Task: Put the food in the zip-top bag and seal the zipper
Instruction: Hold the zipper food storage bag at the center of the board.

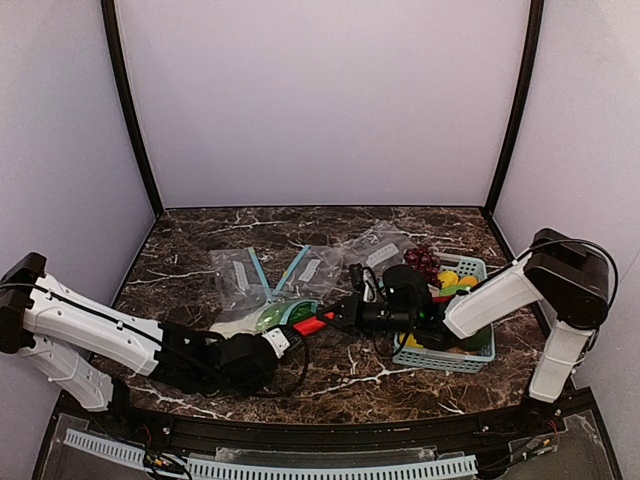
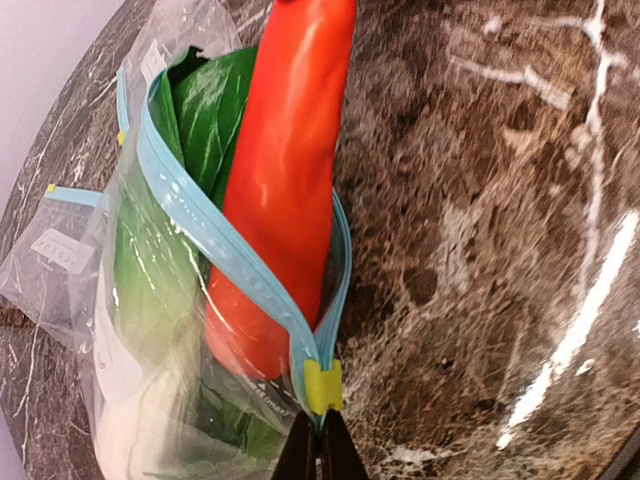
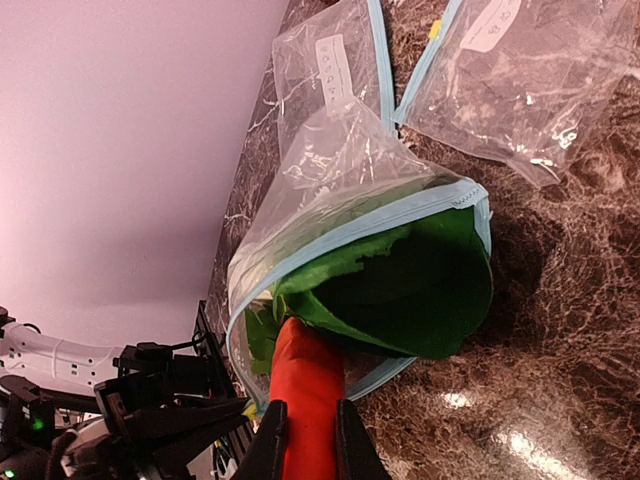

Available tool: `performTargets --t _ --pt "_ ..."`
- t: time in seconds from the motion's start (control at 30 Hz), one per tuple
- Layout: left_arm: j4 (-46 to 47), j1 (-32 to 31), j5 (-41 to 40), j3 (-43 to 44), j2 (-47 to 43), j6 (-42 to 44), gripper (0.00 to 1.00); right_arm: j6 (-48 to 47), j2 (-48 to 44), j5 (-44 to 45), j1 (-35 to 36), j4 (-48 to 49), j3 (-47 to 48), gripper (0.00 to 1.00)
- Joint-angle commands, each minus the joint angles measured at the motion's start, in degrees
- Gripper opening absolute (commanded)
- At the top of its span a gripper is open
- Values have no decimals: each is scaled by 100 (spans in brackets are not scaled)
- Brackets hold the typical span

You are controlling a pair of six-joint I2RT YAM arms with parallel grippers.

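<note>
Just ahead of the left gripper [image 2: 320, 450], whose fingers are pinched together on the corner of the zip-top bag [image 2: 130, 330] beside the yellow tab [image 2: 322, 385], the zipper [image 2: 215, 240] gapes around the red-orange vegetable [image 2: 285, 190]. The right gripper [image 3: 308, 440] is clamped on that vegetable's outer end; its far end lies past the bag's lip, against the leafy vegetable [image 3: 400, 290] (leaves crowding the mouth). Best to hold the corner firm while the right arm pushes straight along the bag, so the mouth doesn't fold.
</note>
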Motion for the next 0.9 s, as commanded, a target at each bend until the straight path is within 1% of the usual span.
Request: performTargets --t 0.0,0.13,0.33,0.43,0.57,0.73,0.87 --pt "140 230 690 381 -541 -7 1 -259 -352 132 -87 -1080 369 4" --pt "332 494 1303 376 -685 -63 1 -421 -366 -92 -114 -1650 686 4" --pt "817 903 1934 336 -956 -266 1 -868 -278 -179 -82 -2224 1139 2" --pt "1204 1097 2182 275 -1090 -350 1 -854 -182 -309 -89 -2085 1163 2" --pt "1589 1240 2440 230 -1100 -450 1 -702 136 -709 -80 -1984 1353 1" --pt "1910 1339 2641 92 -1101 -518 1 -446 454 -1106 -87 -1852 1503 1" --pt "2131 1408 2783 -54 -1144 -606 1 -266 583 -1206 -91 -1660 1482 1"
